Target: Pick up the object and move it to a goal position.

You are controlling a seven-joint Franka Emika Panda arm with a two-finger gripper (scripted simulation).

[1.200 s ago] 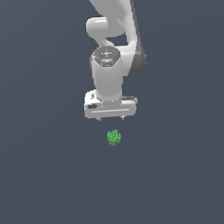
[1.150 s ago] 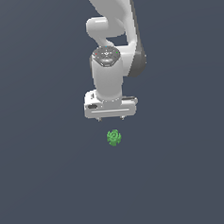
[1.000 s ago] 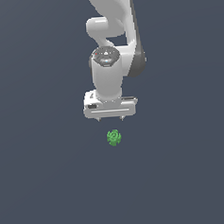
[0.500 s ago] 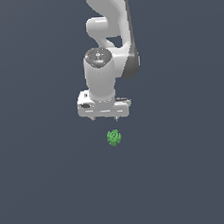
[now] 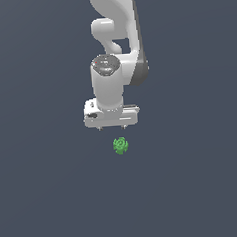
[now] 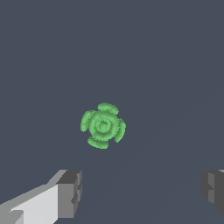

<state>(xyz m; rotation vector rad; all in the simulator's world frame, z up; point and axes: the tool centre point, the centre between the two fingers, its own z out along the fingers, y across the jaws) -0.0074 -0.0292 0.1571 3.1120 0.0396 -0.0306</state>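
The object (image 5: 121, 145) is a tiny bright green, lumpy round thing with a pale swirl, lying on the dark grey floor. In the exterior view my white gripper (image 5: 111, 127) hangs just above it, a little toward that view's left, pointing down. In the wrist view the object (image 6: 103, 126) lies apart from the gripper (image 6: 142, 190), not between the fingers. The two grey fingertips (image 6: 70, 192) stand wide apart with nothing between them. The gripper is open and empty.
Plain dark grey floor (image 5: 195, 185) lies all around. The white arm (image 5: 115, 35) rises behind the gripper. No goal marker shows in either view.
The gripper has shifted a little toward the exterior view's left and slightly lower. The green object has not moved.
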